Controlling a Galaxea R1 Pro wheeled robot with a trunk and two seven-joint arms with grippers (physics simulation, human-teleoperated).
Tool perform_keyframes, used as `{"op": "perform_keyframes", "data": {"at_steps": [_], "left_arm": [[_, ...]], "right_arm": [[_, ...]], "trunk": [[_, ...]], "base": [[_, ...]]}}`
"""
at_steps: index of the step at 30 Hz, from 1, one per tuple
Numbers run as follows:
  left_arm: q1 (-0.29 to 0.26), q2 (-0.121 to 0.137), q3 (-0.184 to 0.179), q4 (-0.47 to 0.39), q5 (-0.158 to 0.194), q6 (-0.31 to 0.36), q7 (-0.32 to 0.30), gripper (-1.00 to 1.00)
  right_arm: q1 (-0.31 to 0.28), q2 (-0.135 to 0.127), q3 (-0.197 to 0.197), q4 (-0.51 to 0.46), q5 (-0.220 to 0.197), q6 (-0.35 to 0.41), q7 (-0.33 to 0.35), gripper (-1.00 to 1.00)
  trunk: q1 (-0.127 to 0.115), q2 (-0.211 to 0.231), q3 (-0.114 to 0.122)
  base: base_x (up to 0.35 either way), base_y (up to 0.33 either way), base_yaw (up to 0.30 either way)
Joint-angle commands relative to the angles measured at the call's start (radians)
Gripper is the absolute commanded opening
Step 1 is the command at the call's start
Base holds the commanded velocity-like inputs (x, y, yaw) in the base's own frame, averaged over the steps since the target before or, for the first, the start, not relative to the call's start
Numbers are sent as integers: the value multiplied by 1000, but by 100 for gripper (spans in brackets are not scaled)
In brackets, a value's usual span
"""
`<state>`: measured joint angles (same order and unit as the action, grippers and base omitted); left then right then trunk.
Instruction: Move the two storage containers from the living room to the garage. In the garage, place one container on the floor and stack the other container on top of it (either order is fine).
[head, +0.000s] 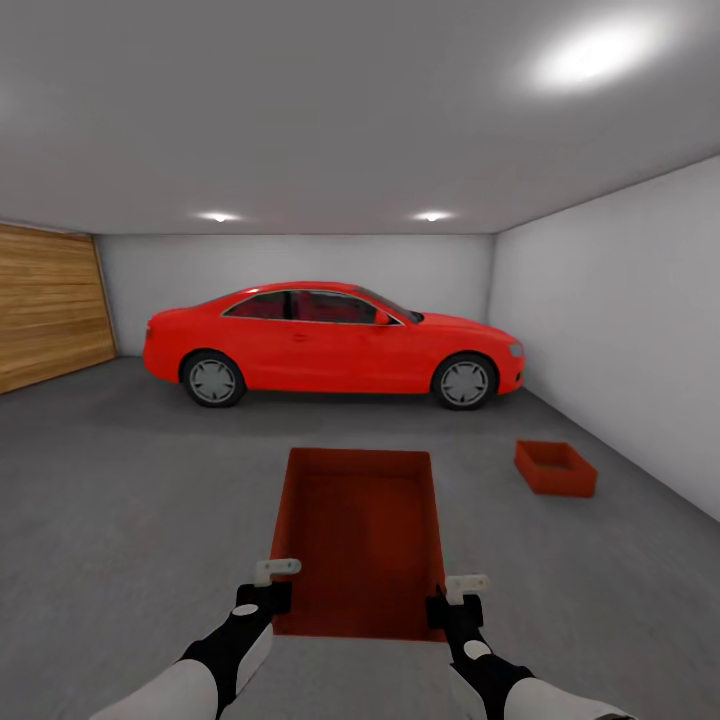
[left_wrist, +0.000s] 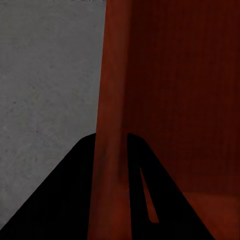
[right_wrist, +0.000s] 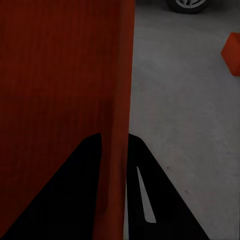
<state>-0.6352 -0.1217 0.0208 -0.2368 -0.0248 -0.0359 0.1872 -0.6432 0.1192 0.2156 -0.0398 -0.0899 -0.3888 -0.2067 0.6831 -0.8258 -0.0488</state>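
Observation:
I hold one orange-red storage container (head: 362, 540) out in front of me, above the dark grey garage floor (head: 130, 500). My left gripper (head: 268, 592) is shut on its left wall (left_wrist: 112, 125), and my right gripper (head: 455, 600) is shut on its right wall (right_wrist: 122, 100). The black fingers (left_wrist: 75, 190) straddle the thin wall in both wrist views. The second storage container (head: 555, 467) rests on the floor ahead to the right, near the white wall; its corner (right_wrist: 231, 52) shows in the right wrist view.
A shiny red car (head: 330, 343) is parked across the back of the garage; one of its wheels (right_wrist: 187, 5) shows in the right wrist view. A wooden door (head: 50, 305) covers the left side. The white wall (head: 620, 330) runs along the right.

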Motion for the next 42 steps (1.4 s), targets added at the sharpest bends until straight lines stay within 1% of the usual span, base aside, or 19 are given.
{"op": "perform_keyframes", "data": {"at_steps": [1,32,42], "left_arm": [[-1,-1,16,1,-3,-2,8,-100],[-1,-1,16,1,-3,-2,8,-100],[-1,-1,16,1,-3,-2,8,-100]], "right_arm": [[-1,0,-9,1,-22,-7,-5,-100],[-1,0,-9,1,-22,-7,-5,-100],[-1,0,-9,1,-22,-7,-5,-100]], "trunk": [[1,-1,-2],[1,-1,-2],[1,-1,-2]], "base": [[321,0,0],[321,0,-1],[321,0,-251]]}}
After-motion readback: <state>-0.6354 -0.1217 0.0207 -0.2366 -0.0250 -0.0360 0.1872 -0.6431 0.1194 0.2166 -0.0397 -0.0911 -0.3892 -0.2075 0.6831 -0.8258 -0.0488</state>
